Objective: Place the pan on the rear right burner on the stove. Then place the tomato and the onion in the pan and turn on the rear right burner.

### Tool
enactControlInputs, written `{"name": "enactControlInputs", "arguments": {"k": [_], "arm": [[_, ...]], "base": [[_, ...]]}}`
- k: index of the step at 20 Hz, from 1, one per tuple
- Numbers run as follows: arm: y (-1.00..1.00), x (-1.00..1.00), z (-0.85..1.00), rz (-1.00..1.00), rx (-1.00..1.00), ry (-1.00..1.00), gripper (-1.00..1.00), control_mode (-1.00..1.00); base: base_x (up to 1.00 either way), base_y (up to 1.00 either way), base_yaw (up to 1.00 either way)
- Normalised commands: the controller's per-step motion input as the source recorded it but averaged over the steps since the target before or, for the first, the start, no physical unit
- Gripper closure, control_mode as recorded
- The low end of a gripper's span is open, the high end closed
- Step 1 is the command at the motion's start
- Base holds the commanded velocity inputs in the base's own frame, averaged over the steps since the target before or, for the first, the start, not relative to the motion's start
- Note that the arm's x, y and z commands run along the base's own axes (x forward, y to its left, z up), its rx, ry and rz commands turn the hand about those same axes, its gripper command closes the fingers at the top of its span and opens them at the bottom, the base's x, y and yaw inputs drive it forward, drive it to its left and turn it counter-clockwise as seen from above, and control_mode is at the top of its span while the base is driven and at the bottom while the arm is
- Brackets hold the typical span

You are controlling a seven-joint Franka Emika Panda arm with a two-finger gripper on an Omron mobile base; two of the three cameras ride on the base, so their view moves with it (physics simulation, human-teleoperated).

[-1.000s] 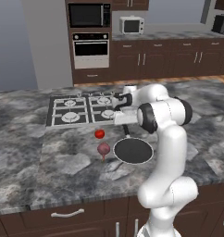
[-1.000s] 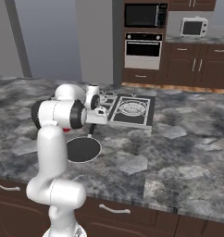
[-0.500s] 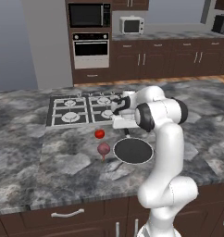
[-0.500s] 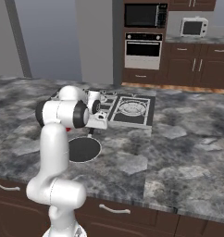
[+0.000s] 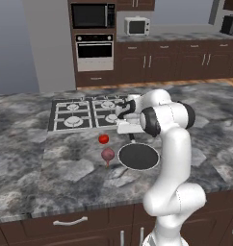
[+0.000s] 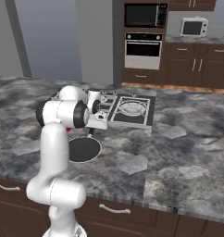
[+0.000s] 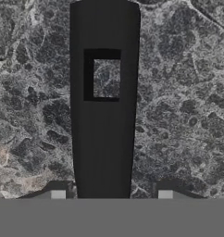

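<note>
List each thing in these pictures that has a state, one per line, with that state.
pan: on the counter, empty, off the stove.
tomato: on the counter, outside the pan.
onion: on the counter beside the pan.
claw: astride the pan's handle, closing.
stove: bare.

Matt black pan (image 5: 138,157); mottled grey stone counter (image 5: 65,168).

Pan handle (image 7: 104,115) runs off the frame's top edge; whether the fingertips (image 7: 58,193) touch it is unclear.
</note>
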Motion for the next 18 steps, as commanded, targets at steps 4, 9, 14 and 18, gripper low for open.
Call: {"name": "enactControlInputs", "arguments": {"k": [4, 9, 14, 18], "arm": [[0.0, 0.0, 0.0, 0.0, 0.0, 0.01, 1.0, -1.0], [-0.01, 0.17, 0.04, 0.09, 0.0, 0.03, 1.0, -1.0], [0.0, 0.31, 0.41, 0.02, 0.0, 0.06, 1.0, -1.0], [0.0, 0.22, 0.46, 0.0, -0.01, 0.2, 1.0, -1.0]], "base": [[0.0, 0.0, 0.0], [0.0, 0.0, 0.0], [0.0, 0.0, 0.0], [0.0, 0.0, 0.0]]}}
